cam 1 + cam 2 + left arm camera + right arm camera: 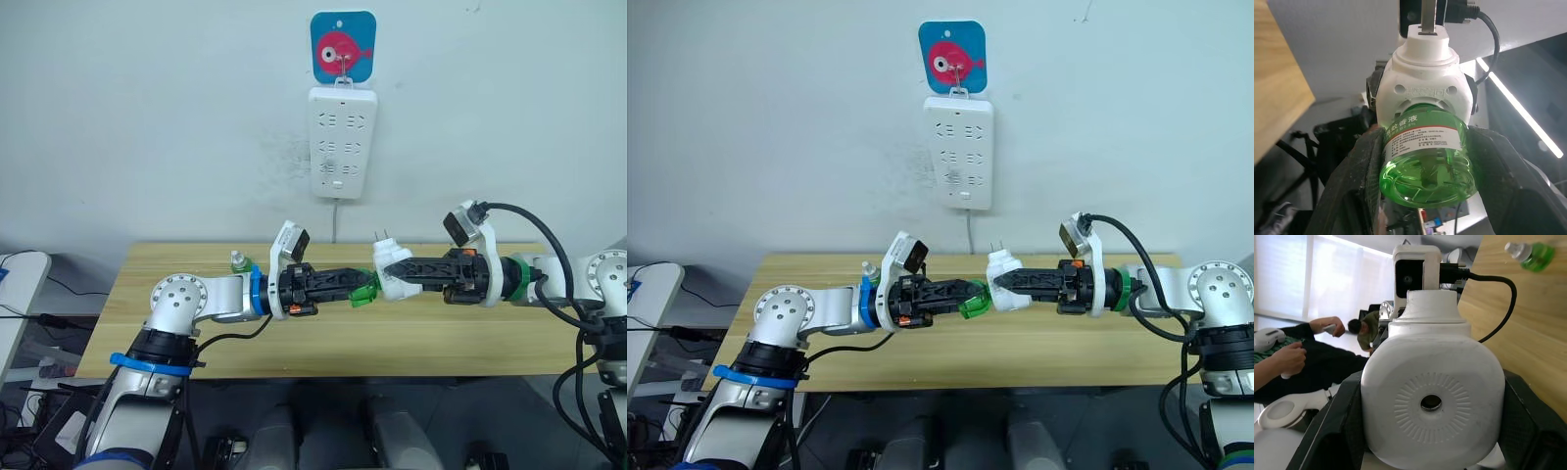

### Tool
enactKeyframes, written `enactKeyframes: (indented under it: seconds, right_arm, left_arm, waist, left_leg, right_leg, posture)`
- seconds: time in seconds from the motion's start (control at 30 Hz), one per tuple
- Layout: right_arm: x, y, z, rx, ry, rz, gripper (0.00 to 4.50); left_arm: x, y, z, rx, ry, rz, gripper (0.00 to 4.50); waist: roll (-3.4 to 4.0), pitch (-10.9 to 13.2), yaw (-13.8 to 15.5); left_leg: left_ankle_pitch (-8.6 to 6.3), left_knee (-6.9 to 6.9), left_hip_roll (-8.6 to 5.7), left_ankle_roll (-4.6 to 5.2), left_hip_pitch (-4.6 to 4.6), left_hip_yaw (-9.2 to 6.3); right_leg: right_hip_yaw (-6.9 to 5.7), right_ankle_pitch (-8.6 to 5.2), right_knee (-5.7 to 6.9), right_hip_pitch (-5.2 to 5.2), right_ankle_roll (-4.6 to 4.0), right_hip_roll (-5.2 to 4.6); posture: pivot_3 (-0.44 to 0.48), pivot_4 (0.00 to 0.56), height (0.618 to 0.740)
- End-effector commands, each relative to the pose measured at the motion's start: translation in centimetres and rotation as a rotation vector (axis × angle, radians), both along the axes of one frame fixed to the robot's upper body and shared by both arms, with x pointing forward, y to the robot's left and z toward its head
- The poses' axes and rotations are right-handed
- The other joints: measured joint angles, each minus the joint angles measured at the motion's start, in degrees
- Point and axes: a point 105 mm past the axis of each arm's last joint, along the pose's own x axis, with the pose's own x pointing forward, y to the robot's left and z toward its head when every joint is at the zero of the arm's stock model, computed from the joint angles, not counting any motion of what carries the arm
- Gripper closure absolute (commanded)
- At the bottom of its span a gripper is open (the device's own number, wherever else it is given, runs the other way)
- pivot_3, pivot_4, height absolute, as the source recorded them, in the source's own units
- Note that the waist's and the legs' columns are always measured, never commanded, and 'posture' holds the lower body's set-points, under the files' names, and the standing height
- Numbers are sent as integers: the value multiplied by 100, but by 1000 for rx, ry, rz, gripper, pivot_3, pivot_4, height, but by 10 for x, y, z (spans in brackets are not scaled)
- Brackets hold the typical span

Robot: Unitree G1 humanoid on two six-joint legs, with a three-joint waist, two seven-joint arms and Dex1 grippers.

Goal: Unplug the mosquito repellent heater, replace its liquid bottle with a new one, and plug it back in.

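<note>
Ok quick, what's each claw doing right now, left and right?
Left claw: closed on the green bottle.
Right claw: closed on the heater, held above the table.

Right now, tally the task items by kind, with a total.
Green liquid bottles: 2, one in the left gripper at the heater, one on the table
Mosquito repellent heater: 1, held by right gripper
Power strip: 1
Total: 4
</note>
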Motion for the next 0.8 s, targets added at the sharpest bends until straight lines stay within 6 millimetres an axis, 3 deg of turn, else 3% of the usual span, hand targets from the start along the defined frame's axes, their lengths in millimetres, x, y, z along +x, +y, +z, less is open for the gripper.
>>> enactKeyframes:
  seconds: [0.03, 0.27, 0.53, 0.73, 0.8]
  right_arm:
    - [4, -1, 14, 30, -59, -27, 1512]
    - [11, -7, 12, 33, -52, -93, 1512]
    - [13, -11, 12, 27, -50, -118, 1512]
    - [18, -15, 15, 33, -53, -154, 1512]
    - [20, -17, 15, 36, -55, -169, 1512]
  left_arm:
    - [-3, -6, 1, 76, -167, -20, 2226]
    - [6, -22, -18, 213, -765, 63, 2226]
    - [26, -29, -14, 222, -1090, 157, 2226]
    - [33, -23, -13, 217, -1135, 168, 231]
    - [32, -20, -15, 220, -1140, 164, 0]
  waist:
    - [0, 1, 0]
    - [-1, 2, 12]
    - [-5, 4, 9]
    - [-5, 4, -11]
    - [-5, 4, -10]
  left_leg:
    - [0, -2, 0, 0, 0, 0]
    - [0, -6, -1, 0, 0, 16]
    - [-1, -5, 0, 1, 0, 31]
    - [-1, -5, 2, 2, 0, 30]
    - [-1, -6, 2, 2, -1, 29]
  right_leg:
    - [0, 0, -1, 0, 0, 0]
    - [12, 1, -8, 0, -3, -5]
    - [19, 0, -10, 0, -1, -7]
    - [16, 0, -9, -1, -1, -4]
    - [16, 0, -9, -1, -1, -5]
  posture:
    - [-90, 228, 740]
    - [-97, 229, 740]
    - [-99, 222, 740]
    - [-103, 221, 740]
    - [-105, 218, 740]
